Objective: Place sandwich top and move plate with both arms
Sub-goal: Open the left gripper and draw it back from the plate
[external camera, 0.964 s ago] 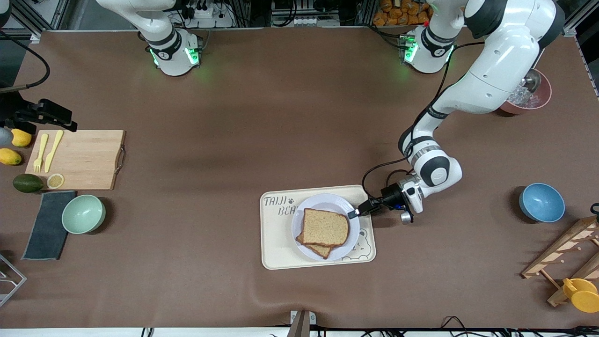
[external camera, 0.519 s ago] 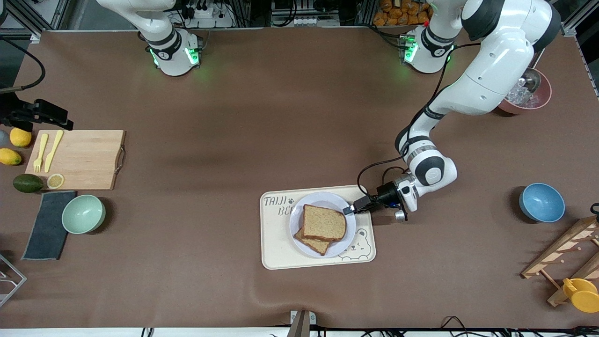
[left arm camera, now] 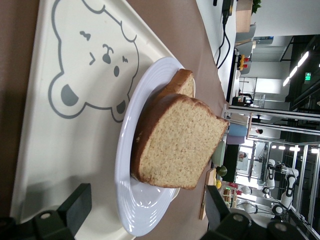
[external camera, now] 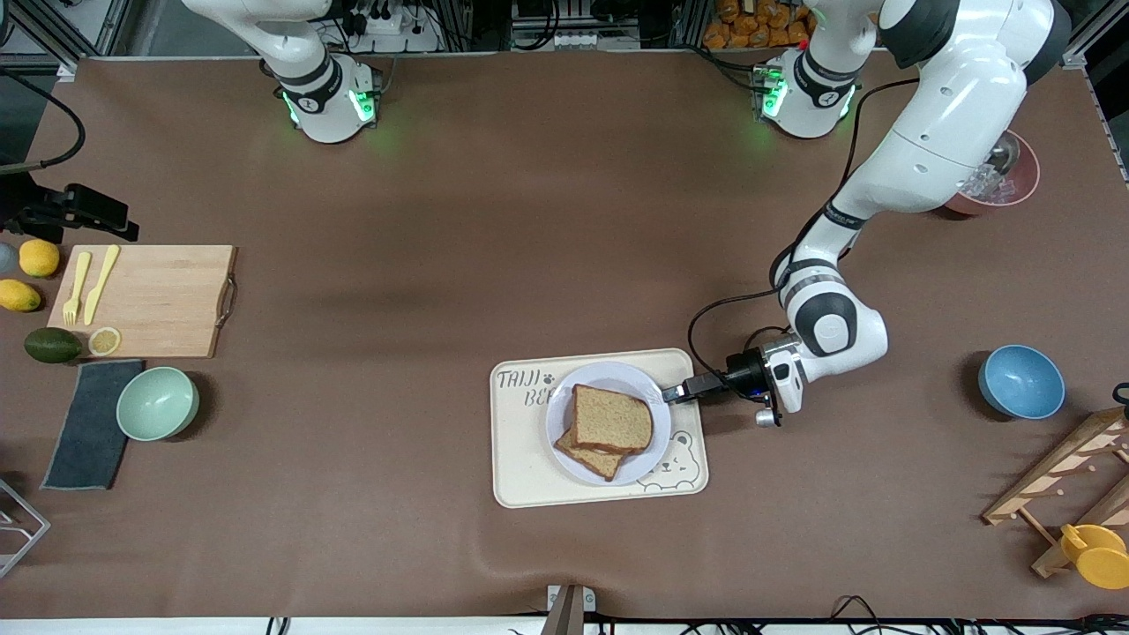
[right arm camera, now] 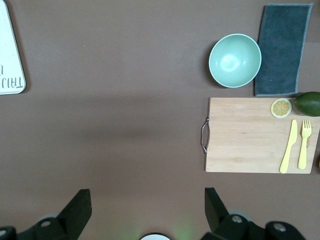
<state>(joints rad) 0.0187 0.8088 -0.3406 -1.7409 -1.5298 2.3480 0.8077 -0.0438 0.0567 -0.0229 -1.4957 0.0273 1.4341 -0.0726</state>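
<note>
Front view: sandwich top (external camera: pixel 612 419) is lying on the plate (external camera: pixel 564 445), on the bear tray (external camera: pixel 520 467).
Left end effector (external camera: pixel 672 393): spread, hovering beside the plate rim.
Right end effector (right arm camera: pixel 145 212): spread, waiting high over the worktop (right arm camera: pixel 125 125).

A cream rectangular bear-printed tray (external camera: pixel 520 459) lies on the brown tabletop (external camera: pixel 441 220). Toward the right arm's end sit a wooden cutting board (external camera: pixel 154 300) carrying a yellow plastic fork (external camera: pixel 75 288) and knife (external camera: pixel 101 282), a mint-green bowl (external camera: pixel 157 403) and a grey cloth (external camera: pixel 88 423). A blue bowl (external camera: pixel 1020 381) sits toward the left arm's end.
</note>
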